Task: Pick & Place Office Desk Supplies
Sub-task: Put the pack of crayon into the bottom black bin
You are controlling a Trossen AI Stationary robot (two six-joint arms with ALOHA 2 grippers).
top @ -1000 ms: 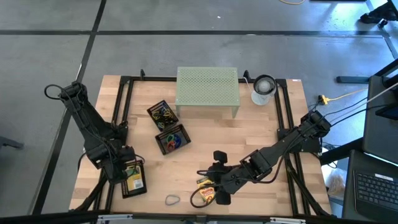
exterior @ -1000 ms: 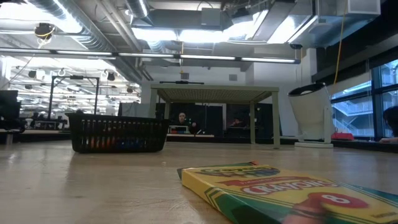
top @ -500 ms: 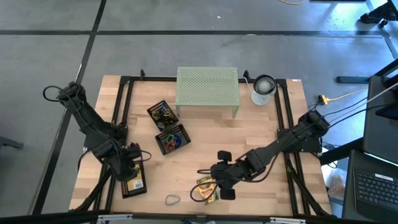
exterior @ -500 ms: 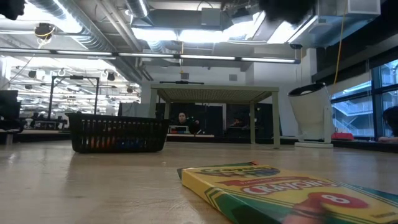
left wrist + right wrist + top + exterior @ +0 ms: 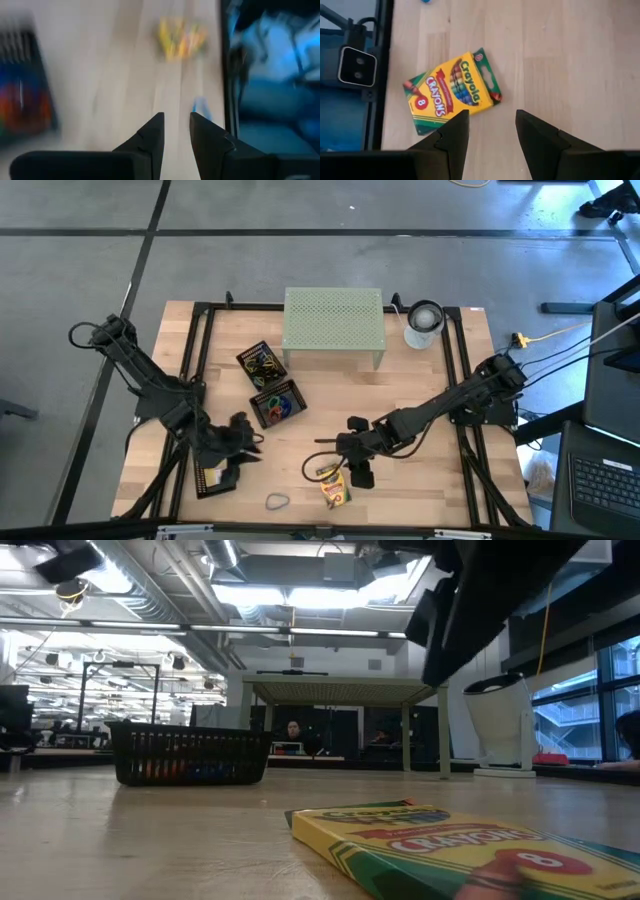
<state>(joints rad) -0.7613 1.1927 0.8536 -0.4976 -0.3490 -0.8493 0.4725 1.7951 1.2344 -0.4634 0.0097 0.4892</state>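
1. The right gripper hangs over the front middle of the wooden surface, just behind a Crayola crayon box that lies flat near the front edge. In the right wrist view this crayon box lies free on the wood ahead of the jaws, which stand apart with nothing between them.
2. The left gripper is raised over the front left of the surface; its jaws show only a narrow gap and hold nothing. A black mesh tray lies just in front of it, partly hidden by the arm. The left wrist view is blurred, with a yellow thing on the wood well ahead of the fingers.
3. Two black mesh trays with coloured items sit between the arms, in front of the pale green perforated riser; a white-grey cylinder stands beside the riser. A grey rubber-band loop lies at the front edge.
4. In the low view the crayon box fills the foreground, with a mesh tray behind it.
5. Against a second ago, the right gripper has moved off the crayon box and back toward the middle, leaving the box uncovered. The left gripper has swung from over the front left mesh tray toward the other trays, and its jaws have narrowed slightly.
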